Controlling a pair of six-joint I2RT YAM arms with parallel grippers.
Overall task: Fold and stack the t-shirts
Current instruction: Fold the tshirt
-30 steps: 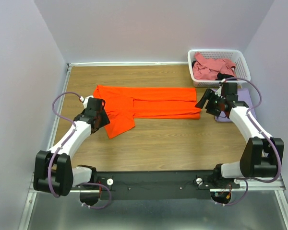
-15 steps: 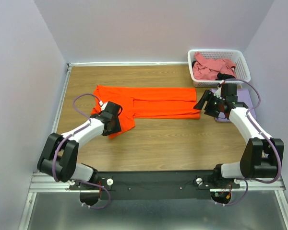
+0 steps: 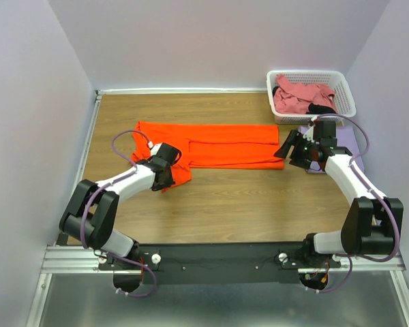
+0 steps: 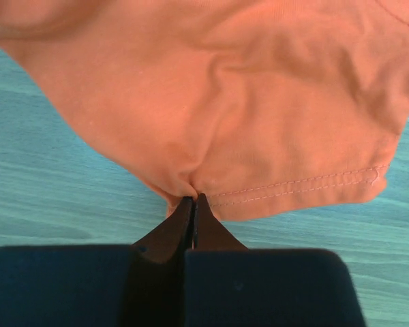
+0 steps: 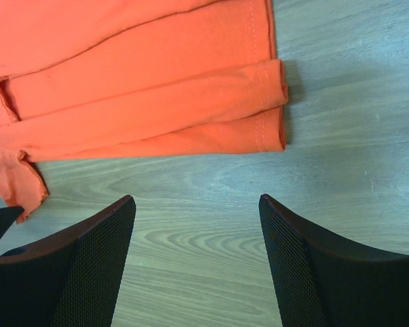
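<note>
Left gripper [image 4: 193, 201], near-left: jaws together, clamped on the hemmed edge of the orange t-shirt [image 3: 218, 146] at its near-left flap. The shirt lies mid-table [image 3: 225, 204], sides folded in to a long band, with that flap sticking out. Right gripper [image 5: 194, 204]: jaws apart, holding nothing, hovering by the band's right end. Lavender t-shirt [image 3: 354, 136] lies flat at right, partly under the right arm, and looks folded. Pink t-shirt [image 3: 296, 95] and black cloth [image 3: 320, 109] are bunched in the basket [image 3: 307, 73], far right. My read: roughly a third done, with orange mid-fold, pink untouched, stacking left
</note>
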